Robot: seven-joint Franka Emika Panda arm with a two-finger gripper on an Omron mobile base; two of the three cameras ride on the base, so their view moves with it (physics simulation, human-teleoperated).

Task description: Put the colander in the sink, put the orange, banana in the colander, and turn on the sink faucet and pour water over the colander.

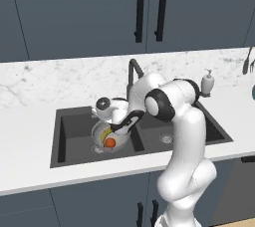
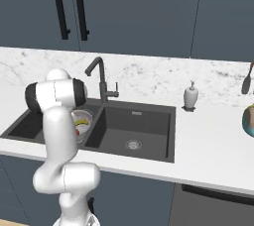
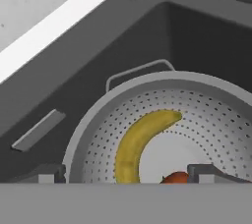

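Observation:
The silver perforated colander (image 1: 101, 136) stands in the left basin of the dark double sink (image 1: 74, 121), seen too as the colander (image 2: 83, 119) behind my arm. The yellow banana (image 3: 140, 139) lies curved on the colander's (image 3: 98, 115) floor, with the orange (image 3: 174, 177) beside it at the lower edge. From the left base, the orange (image 1: 110, 143) and banana (image 1: 104, 135) show inside the bowl. My gripper (image 1: 114, 131) hangs just above the colander, open; its fingertips (image 3: 47, 174) stand wide apart, holding nothing. The dark faucet (image 1: 132, 69) rises behind the basin divider.
A white soap dispenser (image 1: 207, 82) stands on the counter to the right of the right basin (image 2: 144, 121), near its back corner. The marble backsplash and dark cabinets with black handles (image 1: 140, 9) lie beyond. A teal object (image 2: 249, 121) sits at the far right counter edge.

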